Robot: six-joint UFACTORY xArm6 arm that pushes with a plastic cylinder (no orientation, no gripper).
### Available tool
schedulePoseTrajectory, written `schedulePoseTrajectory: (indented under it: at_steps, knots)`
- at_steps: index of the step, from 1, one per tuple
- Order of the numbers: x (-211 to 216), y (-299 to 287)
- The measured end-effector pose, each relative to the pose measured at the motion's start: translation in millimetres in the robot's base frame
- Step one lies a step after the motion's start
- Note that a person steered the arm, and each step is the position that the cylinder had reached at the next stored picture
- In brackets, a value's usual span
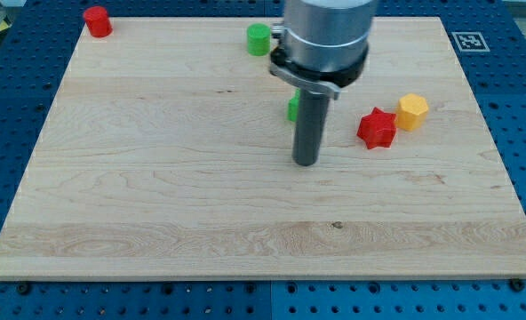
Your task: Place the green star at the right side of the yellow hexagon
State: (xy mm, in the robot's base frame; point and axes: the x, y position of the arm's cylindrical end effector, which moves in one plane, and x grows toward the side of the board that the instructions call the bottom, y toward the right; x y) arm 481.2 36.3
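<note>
The yellow hexagon (413,111) lies at the view's right, touching a red star (377,128) on its lower left. A green block (292,107), probably the green star, is mostly hidden behind the rod; only a sliver shows at the rod's left edge. My tip (306,162) rests on the board just below that green block and to the left of the red star.
A green cylinder (259,38) stands near the top edge, left of the arm. A red cylinder (97,20) stands at the top left corner. The wooden board (156,204) is framed by a blue pegboard. A marker tag (470,41) sits at the top right.
</note>
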Motion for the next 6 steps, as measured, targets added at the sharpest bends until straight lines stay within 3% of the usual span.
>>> schedulePoseTrajectory:
  at_steps: [3,6]
  knots:
    - [-63.6,-15.3]
    - [-74.7,77.4]
